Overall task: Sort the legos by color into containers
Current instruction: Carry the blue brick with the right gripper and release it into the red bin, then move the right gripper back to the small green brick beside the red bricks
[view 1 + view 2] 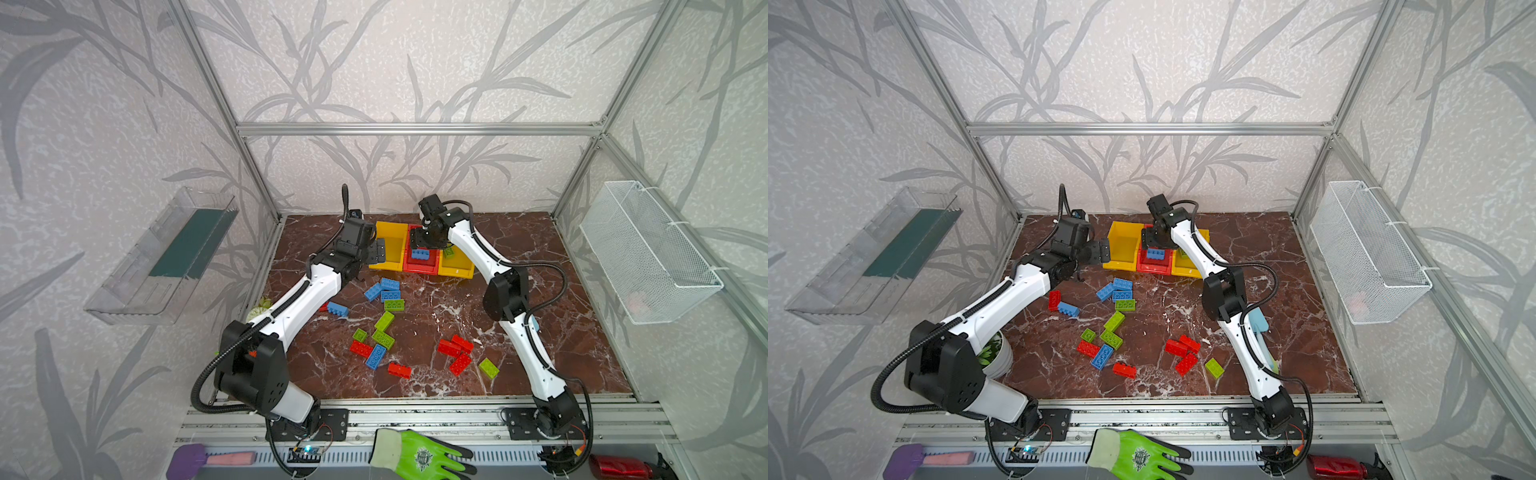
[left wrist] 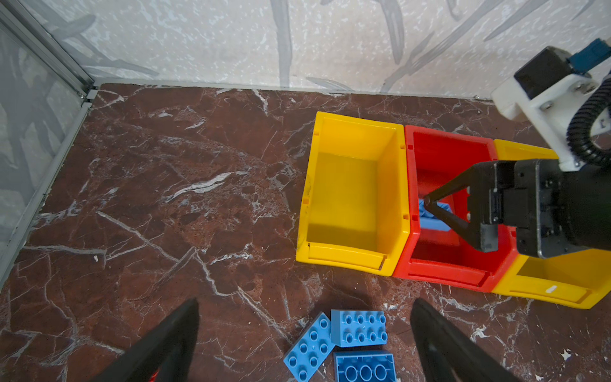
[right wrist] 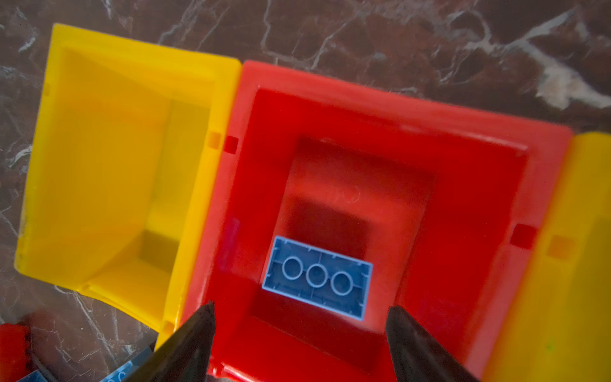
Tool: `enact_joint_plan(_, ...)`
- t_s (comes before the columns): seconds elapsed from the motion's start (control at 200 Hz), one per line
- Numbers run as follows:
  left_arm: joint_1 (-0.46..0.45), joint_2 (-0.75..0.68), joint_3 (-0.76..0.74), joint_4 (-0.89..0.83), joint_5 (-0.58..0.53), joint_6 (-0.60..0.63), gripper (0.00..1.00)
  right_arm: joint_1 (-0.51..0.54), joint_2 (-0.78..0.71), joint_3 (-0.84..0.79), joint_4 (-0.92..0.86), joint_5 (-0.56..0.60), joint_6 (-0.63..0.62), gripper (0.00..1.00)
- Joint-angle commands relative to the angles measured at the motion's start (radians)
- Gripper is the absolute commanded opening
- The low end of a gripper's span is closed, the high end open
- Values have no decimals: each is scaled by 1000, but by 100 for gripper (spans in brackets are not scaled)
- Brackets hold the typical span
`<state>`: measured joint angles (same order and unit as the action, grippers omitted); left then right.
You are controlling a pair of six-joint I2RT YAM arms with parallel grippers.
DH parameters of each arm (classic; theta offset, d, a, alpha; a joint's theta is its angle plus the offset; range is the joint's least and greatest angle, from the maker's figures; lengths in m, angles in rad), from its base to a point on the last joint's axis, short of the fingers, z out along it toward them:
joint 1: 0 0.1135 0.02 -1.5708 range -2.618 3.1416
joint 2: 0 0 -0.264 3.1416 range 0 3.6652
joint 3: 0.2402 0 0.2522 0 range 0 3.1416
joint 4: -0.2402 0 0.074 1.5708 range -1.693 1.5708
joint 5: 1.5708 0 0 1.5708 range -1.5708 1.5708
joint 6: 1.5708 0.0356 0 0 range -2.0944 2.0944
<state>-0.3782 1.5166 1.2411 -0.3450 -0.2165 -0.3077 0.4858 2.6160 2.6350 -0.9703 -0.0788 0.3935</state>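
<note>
We are hovering the right gripper [image 3: 299, 307], jaws wide and empty, over the red bin [image 3: 463, 198]; a blue brick [image 3: 317, 277] is lying underside-up inside it, low centre. The left gripper [image 2: 305, 302] is gaping empty. We are judging the loose bricks [image 1: 384, 320] at mid-frame light, rigid and slick, best pinched across the long flat sides.

Bearing the containers [image 1: 384, 266] at twelve o'clock of the marbled counter [image 1: 582, 332]; carrying loose legos [image 1: 384, 321] from centre toward six o'clock.

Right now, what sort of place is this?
Probably a purpose-built robot test cell: an aluminium frame holding wallpapered panels, the left arm and right arm bolted to a front rail, legos strewn on a marble-patterned board.
</note>
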Motion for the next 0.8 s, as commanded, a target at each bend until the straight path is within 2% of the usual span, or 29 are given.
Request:
enact_joint_plan(0.0,5,11,21,-1,-4,-8,99,-15,-2,57,-12,-2,-36,84)
enact_joint_plan(0.275,4,18,26,26,29,-41,99,-49,-105,53,-77,4,-91,86)
enact_joint_plan(0.5,-11,-5,-31,88,94,-66,99,-49,-252,-80,-196,34,-93,85)
enact_joint_plan(0.64,-65,-18,-61,100,88,-64,99,-47,-376,-287,-219,59,-70,83)
enact_joint_plan(0.795,-168,-36,-103,117,57,-47,99,-50,-632,-708,-65,64,-50,83)
